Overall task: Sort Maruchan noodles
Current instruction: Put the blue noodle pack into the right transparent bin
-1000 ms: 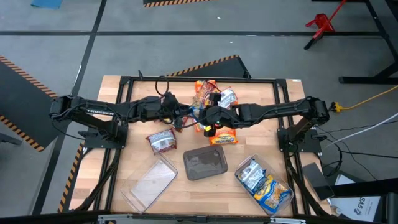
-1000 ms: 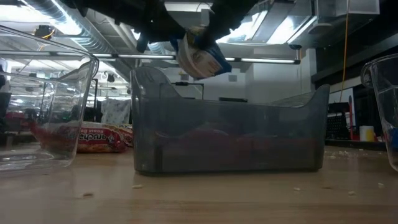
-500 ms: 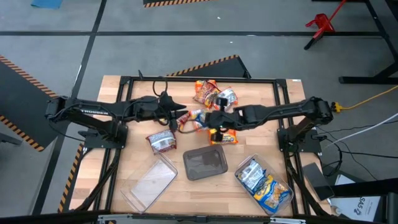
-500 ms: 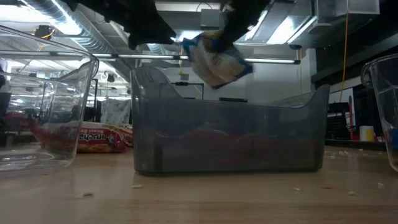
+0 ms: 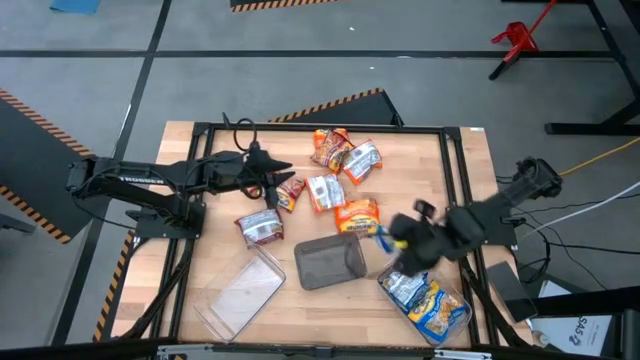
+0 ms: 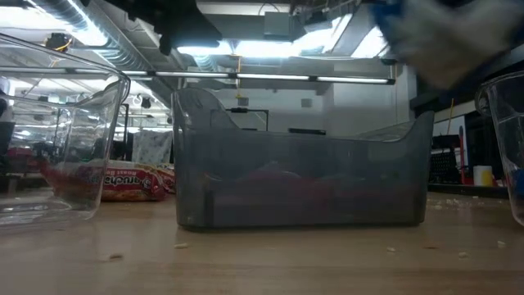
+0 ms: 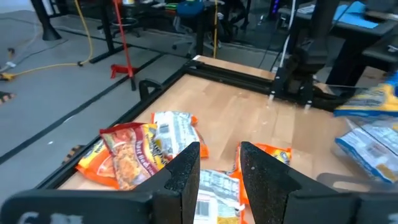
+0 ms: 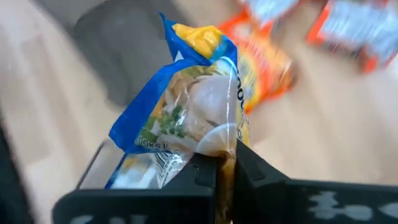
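Since half a second ago the right end effector (image 8: 225, 163) has swung from the table's middle out toward the near right corner, carrying a blue-and-white packet (image 8: 193, 102) pinched between its fingers – crinkly plastic with a yellow top corner, now just short of the right tray (image 5: 455, 322). That clear tray holds about two more blue-and-white packets (image 5: 425, 295).

Seven packets lie loose in the far half of the table (image 5: 190, 145): three at the far middle, a red-and-yellow one over an orange (image 5: 328, 147) one and one pale-faced (image 5: 362, 160); a white-faced one (image 5: 323, 191); an orange one (image 5: 357, 215); a small one (image 5: 290, 193) just beside the left end effector (image 5: 280, 180); and a dark red one (image 5: 260, 227).

Three trays line the near edge – an empty clear one (image 5: 240, 293), a grey one (image 5: 330, 262), the right one.

The left end effector's fingers (image 7: 186, 177) stand slightly spread, holding nothing.
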You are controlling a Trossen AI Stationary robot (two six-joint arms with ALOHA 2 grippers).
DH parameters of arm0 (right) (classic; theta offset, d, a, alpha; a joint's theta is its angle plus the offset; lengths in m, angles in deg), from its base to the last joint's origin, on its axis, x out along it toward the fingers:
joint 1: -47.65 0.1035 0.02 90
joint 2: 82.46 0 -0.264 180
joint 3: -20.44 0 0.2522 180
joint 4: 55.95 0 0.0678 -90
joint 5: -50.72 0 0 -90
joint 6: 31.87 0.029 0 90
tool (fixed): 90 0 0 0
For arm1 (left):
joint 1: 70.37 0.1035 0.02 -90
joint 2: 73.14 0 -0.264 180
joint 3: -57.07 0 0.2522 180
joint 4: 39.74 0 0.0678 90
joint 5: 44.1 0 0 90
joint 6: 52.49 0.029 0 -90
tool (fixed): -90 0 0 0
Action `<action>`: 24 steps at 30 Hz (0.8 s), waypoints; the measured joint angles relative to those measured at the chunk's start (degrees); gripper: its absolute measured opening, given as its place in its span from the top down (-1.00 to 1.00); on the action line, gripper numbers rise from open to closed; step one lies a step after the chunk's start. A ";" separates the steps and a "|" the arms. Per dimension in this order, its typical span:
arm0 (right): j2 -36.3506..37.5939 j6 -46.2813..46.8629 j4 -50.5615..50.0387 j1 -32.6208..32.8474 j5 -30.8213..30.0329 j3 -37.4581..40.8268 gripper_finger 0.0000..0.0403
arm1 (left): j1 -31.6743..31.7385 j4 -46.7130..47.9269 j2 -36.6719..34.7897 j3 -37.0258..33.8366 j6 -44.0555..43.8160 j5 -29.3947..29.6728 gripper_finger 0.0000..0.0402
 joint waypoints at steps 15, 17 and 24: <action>-4.26 21.03 -8.32 19.33 -0.29 0.02 0.99 | 0.00 -0.02 0.02 0.00 -0.02 2.11 0.46; -5.66 21.11 -8.26 20.44 -0.38 0.02 0.99 | 0.00 0.00 0.02 0.00 -0.03 2.11 0.46; -10.60 17.28 -8.23 20.58 -0.44 0.02 0.99 | 0.00 -0.02 0.02 -0.02 -0.04 2.13 0.46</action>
